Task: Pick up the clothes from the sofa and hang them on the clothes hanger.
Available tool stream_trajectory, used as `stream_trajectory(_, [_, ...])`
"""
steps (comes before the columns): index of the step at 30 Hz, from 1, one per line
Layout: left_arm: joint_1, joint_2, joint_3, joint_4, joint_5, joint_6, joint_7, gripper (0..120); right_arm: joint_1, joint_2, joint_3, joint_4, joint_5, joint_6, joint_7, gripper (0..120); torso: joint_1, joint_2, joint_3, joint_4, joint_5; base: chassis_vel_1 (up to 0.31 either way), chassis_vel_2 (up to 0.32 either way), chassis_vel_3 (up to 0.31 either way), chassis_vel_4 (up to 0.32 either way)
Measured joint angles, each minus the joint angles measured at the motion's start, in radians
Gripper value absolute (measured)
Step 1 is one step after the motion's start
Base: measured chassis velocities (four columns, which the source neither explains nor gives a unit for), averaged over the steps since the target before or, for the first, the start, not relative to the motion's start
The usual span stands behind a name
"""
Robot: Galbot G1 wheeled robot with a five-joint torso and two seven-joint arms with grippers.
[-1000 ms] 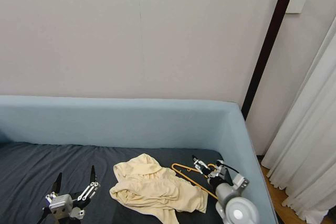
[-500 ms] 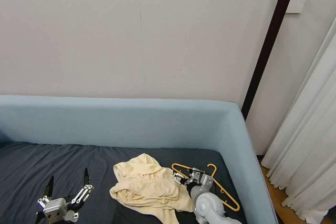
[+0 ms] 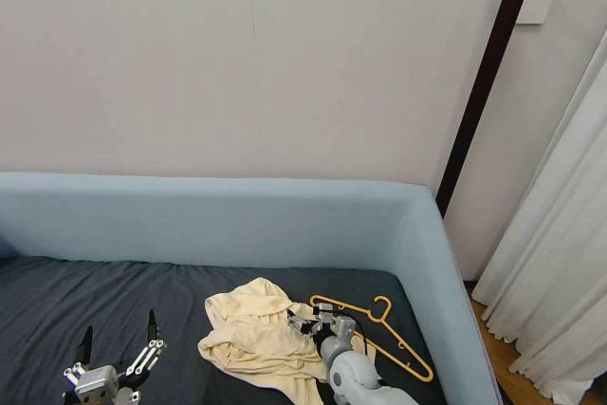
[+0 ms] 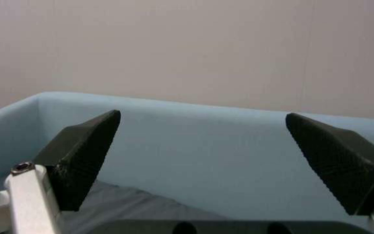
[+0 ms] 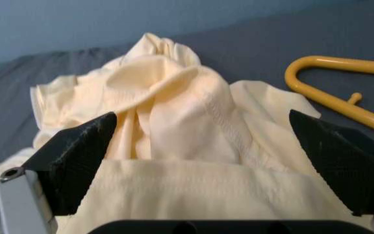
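Clothes (image 3: 256, 337) lie crumpled on the sofa (image 3: 95, 296) seat; the right gripper (image 3: 309, 319) has slid off the yellow hanger (image 5: 330, 60) onto them (jaws wide, gripping nothing). Left gripper (image 3: 119, 340) hovers, also wide.

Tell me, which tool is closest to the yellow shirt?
The right tool, open just above the crumpled yellow shirt beside the orange hanger. The left tool hovers open over the dark sofa cushion, well apart from the shirt.
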Motion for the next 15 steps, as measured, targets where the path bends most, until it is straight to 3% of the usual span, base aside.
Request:
stream_trajectory(5, [0.003, -0.003, -0.005, 0.000, 0.004, -0.007, -0.004, 100, 0.014, 0.017, -0.022, -0.042, -0.077, -0.015, 0.031, 88, 0.000, 0.000, 0.000, 0.0000, 0.0000, 0.000, 0.000, 0.000, 0.000])
stream_trajectory(15, [0.003, -0.007, -0.007, 0.012, 0.005, -0.020, -0.009, 100, 0.014, 0.026, -0.024, -0.069, -0.145, 0.016, 0.040, 48, 0.000, 0.000, 0.000, 0.0000, 0.0000, 0.000, 0.000, 0.000, 0.000])
